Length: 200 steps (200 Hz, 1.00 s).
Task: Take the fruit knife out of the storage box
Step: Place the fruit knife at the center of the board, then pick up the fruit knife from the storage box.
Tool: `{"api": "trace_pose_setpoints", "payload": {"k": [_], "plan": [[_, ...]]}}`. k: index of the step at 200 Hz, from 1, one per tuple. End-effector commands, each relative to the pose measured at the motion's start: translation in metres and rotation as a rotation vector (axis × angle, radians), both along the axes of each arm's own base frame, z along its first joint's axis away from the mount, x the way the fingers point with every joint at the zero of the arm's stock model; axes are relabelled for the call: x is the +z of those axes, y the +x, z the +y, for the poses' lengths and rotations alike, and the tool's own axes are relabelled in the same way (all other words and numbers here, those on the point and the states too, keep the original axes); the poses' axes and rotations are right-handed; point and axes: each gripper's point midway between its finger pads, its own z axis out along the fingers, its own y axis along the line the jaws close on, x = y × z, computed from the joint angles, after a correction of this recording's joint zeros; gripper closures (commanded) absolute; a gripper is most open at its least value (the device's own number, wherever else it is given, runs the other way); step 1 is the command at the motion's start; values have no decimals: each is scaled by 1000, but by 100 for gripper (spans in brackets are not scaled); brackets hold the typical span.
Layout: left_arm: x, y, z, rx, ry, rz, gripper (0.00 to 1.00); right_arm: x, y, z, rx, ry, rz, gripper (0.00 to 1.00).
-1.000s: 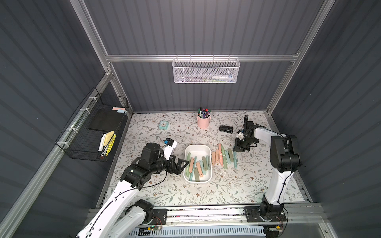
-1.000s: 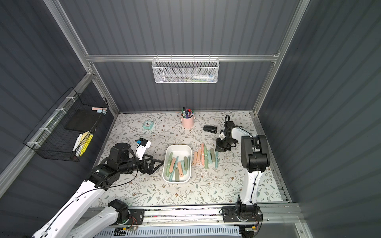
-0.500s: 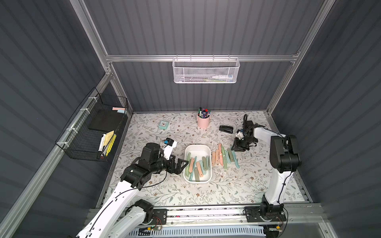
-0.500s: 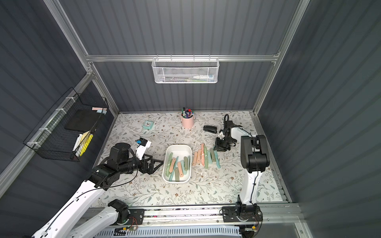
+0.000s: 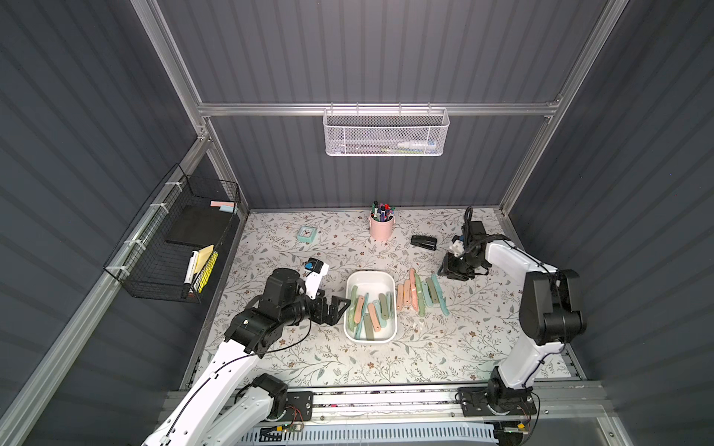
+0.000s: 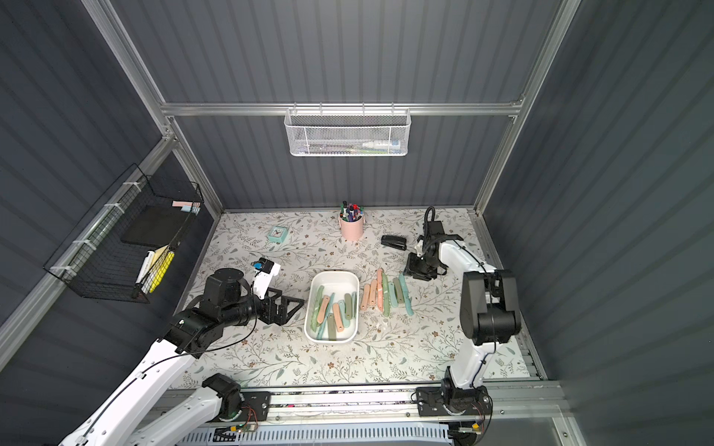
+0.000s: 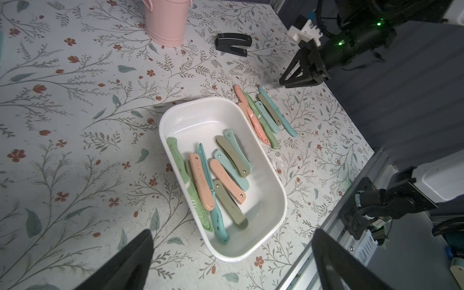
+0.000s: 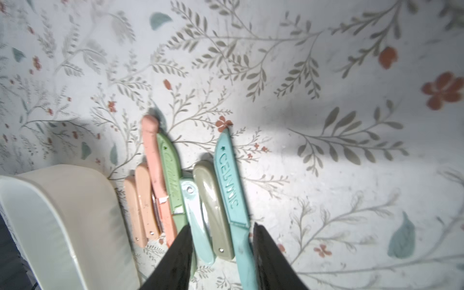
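Over at the centre right of both top views, the right pincer [image 5: 455,273] has let its jaws part since a second ago, while the left arm has not shifted. From the right wrist camera, its two black fingers [image 8: 175,258] stand apart. They straddle the butt ends of three knives without pinching any. The teal knife [image 8: 227,175] lies flat at the outer end of the row [image 5: 419,295], which sits on the floral tabletop [image 5: 309,359] just right of the storage box [image 5: 369,273]. That white box is at the centre of both top views, and a heap of fruit knives [image 5: 371,314] lies inside it. Just left of the box hovers the left pincer [image 5: 340,311], jaws spread wide and empty.
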Motion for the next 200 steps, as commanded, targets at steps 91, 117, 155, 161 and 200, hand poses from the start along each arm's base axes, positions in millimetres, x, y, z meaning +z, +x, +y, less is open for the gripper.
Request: {"api": "trace_pose_setpoints", "payload": {"k": [91,117,155,161,200], "plan": [[-1,6,29,146,80,-38,1,63,-79,190,317,28,-105,46],[-1,5,29,145,80,-35,1,36,-88,221,342,3,-14,47],[-1,4,28,134,74,-33,0,3,-79,242,299,-6,60,55],[0,4,28,135,73,-33,1,-2,-77,245,297,-5,68,57],[0,3,26,123,66,-30,1,-21,-65,261,289,1,103,67]]}}
